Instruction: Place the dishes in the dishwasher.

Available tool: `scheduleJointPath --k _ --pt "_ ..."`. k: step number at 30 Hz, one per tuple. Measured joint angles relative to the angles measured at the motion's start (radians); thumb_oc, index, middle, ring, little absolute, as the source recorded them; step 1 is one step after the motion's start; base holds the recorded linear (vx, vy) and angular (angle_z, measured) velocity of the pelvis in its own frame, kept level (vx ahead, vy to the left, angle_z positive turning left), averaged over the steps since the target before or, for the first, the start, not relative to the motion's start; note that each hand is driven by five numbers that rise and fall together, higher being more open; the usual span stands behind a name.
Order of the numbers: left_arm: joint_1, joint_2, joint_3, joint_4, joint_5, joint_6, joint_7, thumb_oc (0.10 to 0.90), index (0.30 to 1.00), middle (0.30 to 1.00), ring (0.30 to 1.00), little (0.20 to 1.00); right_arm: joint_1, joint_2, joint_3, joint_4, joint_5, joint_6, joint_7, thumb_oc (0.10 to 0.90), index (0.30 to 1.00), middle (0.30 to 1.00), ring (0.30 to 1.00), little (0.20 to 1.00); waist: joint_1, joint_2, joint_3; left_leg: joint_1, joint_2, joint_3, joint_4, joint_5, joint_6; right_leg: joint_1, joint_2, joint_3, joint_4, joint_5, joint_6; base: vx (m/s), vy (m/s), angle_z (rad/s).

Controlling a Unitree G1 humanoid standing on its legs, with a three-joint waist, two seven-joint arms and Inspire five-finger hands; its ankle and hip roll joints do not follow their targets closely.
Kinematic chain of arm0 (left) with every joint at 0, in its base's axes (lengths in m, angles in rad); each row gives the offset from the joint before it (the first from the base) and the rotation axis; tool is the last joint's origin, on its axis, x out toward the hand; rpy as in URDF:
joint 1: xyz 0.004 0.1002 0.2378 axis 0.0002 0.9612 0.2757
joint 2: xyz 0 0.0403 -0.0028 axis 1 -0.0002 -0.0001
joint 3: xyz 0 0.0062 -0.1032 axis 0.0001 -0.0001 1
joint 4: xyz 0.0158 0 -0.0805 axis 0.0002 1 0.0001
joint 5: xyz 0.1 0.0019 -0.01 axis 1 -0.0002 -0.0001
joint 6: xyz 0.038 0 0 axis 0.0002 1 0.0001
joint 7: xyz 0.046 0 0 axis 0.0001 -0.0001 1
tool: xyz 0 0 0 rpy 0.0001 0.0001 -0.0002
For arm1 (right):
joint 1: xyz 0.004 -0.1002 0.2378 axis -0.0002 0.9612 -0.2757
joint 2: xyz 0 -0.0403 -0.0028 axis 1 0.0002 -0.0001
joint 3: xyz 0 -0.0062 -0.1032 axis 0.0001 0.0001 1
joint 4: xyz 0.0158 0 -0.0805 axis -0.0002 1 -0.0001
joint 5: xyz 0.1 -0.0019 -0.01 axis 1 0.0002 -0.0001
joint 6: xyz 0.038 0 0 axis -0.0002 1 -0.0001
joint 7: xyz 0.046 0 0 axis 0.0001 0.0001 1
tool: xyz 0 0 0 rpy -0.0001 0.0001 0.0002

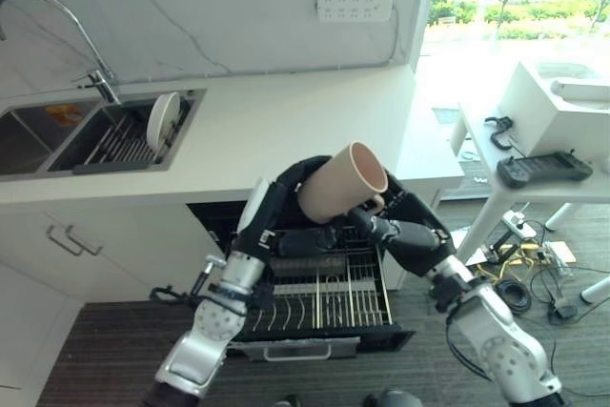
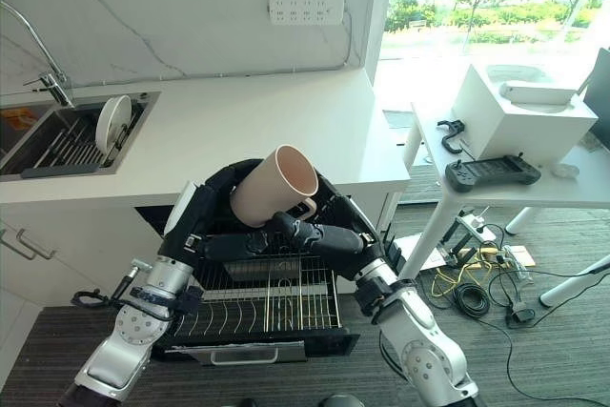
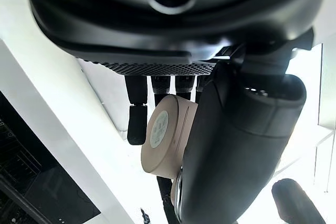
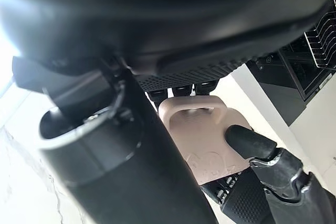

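Note:
A beige mug (image 1: 341,181) is tilted in the air above the open dishwasher rack (image 1: 329,300), its mouth facing up and to the right. My left hand (image 1: 289,181) wraps the mug's lower body from the left. In the left wrist view the mug's base (image 3: 161,131) sits between the fingers (image 3: 136,121) and the thumb. My right hand (image 1: 398,229) reaches in from the right, fingers open at the mug's handle (image 4: 193,106). Only my left hand is shut on the mug (image 2: 272,183). A white plate (image 1: 162,119) stands upright in the sink's drying rack.
The dishwasher's wire rack is pulled out below the white counter (image 1: 286,131). A sink (image 1: 57,135) with a faucet (image 1: 91,54) lies at the far left. On the right stands a white side table (image 1: 534,188) with a black controller (image 1: 543,169); cables (image 1: 534,274) lie on the floor.

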Motion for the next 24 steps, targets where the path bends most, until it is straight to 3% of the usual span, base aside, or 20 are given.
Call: scheduleJointPath --k 6,24 --pt "0.001 0.005 -0.032 0.001 0.065 0.0 0.04 0.4 0.3 0.3 0.3 0.3 0.011 0.025 0.008 0.0 0.05 -0.009 -0.097 0.8 0.9 0.9 0.9 0.9 -0.004 0.0 0.0 0.0 -0.003 0.001 -0.001 -0.001 0.001 -0.003 -0.002 0.003 0.001 0.0 0.0 0.0 0.0 0.0" --pt "0.001 0.005 -0.075 0.001 0.067 0.001 0.061 0.4 0.3 0.3 0.3 0.3 0.01 0.025 0.067 0.0 0.05 -0.019 -0.158 0.8 0.9 0.9 0.9 0.9 -0.006 0.0 0.0 0.0 -0.01 0.003 0.001 -0.004 0.006 -0.004 -0.009 0.005 0.006 -0.006 0.01 0.0 0.0 0.0"
